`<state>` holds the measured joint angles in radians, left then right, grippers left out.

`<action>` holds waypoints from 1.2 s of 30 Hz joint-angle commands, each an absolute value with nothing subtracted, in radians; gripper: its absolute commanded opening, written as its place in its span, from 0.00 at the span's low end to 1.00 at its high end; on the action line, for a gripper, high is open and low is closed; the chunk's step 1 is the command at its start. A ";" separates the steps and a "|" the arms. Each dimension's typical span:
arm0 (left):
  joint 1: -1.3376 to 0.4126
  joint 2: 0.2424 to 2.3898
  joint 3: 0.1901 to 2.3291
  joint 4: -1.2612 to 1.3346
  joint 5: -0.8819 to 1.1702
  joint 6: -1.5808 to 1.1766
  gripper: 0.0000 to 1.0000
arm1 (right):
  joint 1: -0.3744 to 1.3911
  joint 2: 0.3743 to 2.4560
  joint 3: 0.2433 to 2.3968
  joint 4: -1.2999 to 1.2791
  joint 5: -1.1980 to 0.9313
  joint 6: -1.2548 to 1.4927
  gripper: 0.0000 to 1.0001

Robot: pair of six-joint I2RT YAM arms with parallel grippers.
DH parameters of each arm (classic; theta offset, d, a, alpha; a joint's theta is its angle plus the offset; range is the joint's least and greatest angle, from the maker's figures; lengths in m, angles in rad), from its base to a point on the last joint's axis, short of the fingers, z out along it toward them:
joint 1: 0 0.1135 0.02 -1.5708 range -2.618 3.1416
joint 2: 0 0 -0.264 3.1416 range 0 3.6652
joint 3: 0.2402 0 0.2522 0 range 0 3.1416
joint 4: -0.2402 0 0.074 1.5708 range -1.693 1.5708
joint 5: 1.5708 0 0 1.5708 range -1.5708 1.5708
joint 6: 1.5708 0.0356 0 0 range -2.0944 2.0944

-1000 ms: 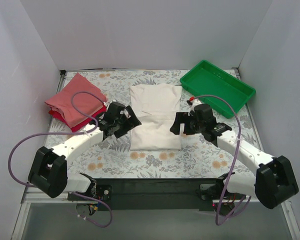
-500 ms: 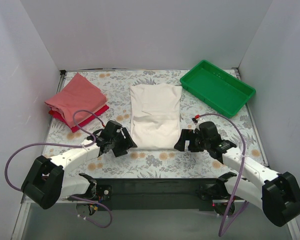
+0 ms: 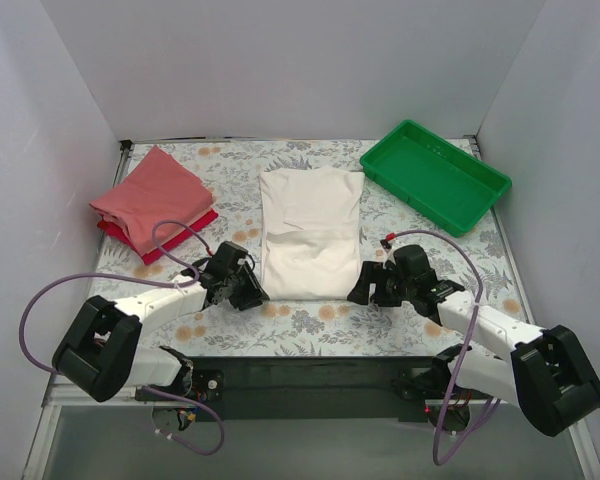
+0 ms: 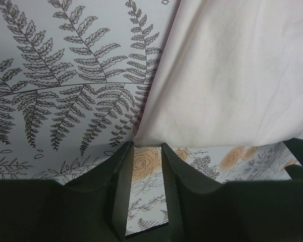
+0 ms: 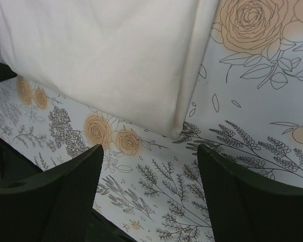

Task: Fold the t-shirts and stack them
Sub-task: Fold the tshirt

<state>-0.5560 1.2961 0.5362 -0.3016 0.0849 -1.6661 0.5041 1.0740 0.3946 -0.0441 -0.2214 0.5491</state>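
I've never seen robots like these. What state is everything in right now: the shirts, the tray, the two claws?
Cream t-shirt: folded into a long rectangle, lying flat, not gripped.
Pink t-shirt: folded, stacked on the red one.
Red t-shirt: under the pink one, only its edge showing.
Green tray: upright, empty.
Left claw: slightly open, empty, at the cream shirt's corner.
Right claw: wide open, empty, at the other near corner.

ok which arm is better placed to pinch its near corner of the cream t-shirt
Probably right: the right tool is wide open, a corner of the cream t-shirt just ahead between its fingers. The left tool has a narrow gap, its corner off at one fingertip.
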 commanded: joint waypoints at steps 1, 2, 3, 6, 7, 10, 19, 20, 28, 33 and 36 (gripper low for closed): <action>-0.560 1.319 0.537 -0.307 0.035 -1.661 0.27 | 0.502 1.107 0.382 0.026 -0.245 0.558 0.80; -0.558 1.327 0.540 -0.307 0.034 -1.663 0.26 | 0.500 1.115 0.383 0.028 -0.250 0.560 0.79; -0.558 1.330 0.540 -0.305 0.032 -1.661 0.26 | 0.502 1.123 0.382 0.032 -0.252 0.560 0.78; -0.558 1.350 0.549 -0.305 0.025 -1.655 0.17 | 0.500 1.158 0.385 0.043 -0.250 0.561 0.75; -0.558 1.354 0.551 -0.305 0.025 -1.651 0.17 | 0.500 1.164 0.385 0.046 -0.252 0.561 0.74; -0.558 1.365 0.555 -0.301 0.023 -1.641 0.10 | 0.500 1.183 0.387 0.052 -0.244 0.564 0.69; -0.560 1.309 0.528 -0.265 0.040 -1.620 0.00 | 0.502 1.221 0.397 0.057 -0.244 0.575 0.31; -0.558 1.301 0.523 -0.264 0.049 -1.624 0.00 | 0.502 1.221 0.396 0.060 -0.250 0.578 0.25; -0.601 1.155 0.364 -0.267 0.118 -1.700 0.00 | 0.503 1.145 0.286 0.057 -0.366 0.606 0.01; -0.707 0.993 0.262 -0.317 0.133 -1.811 0.00 | 0.525 1.002 0.190 0.003 -0.429 0.627 0.01; -0.803 0.883 0.239 -0.403 0.120 -1.877 0.00 | 0.560 0.857 0.149 -0.101 -0.422 0.661 0.01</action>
<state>-0.7261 0.9642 0.2764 -0.2642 0.1154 -1.7973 0.5274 0.9646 0.1909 0.0319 -0.3862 0.6315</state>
